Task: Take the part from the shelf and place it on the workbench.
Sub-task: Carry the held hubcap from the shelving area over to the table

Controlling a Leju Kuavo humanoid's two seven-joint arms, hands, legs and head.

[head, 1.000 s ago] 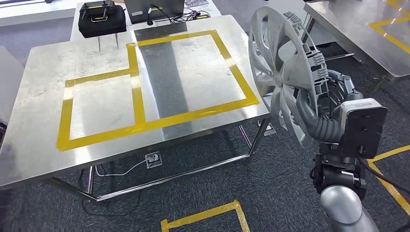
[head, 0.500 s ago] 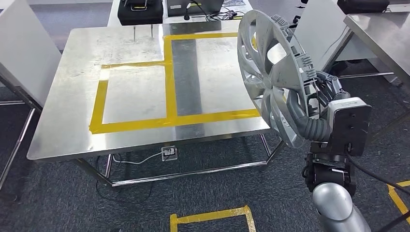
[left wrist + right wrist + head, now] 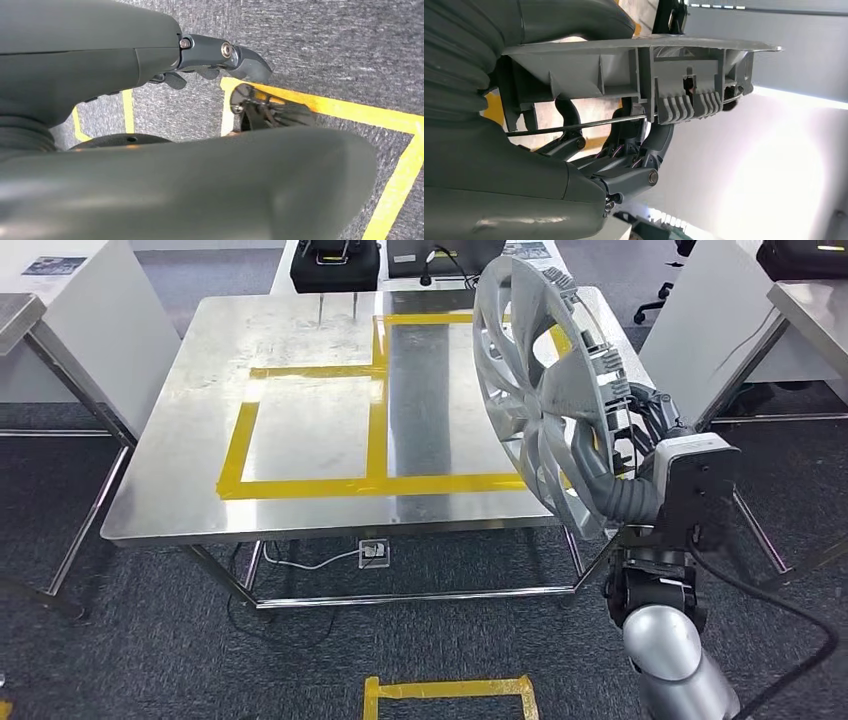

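The right hand [image 3: 640, 425] gripped the rim of a silver spoked plastic wheel cover [image 3: 535, 390], held upright in the air over the right edge of the yellow-taped steel desk [image 3: 300, 410]. The left hand [image 3: 220, 55] hung over carpet, fingers loosely apart, holding nothing.

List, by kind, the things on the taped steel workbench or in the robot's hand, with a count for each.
Silver wheel cover, held in the right hand: 1
Total: 1
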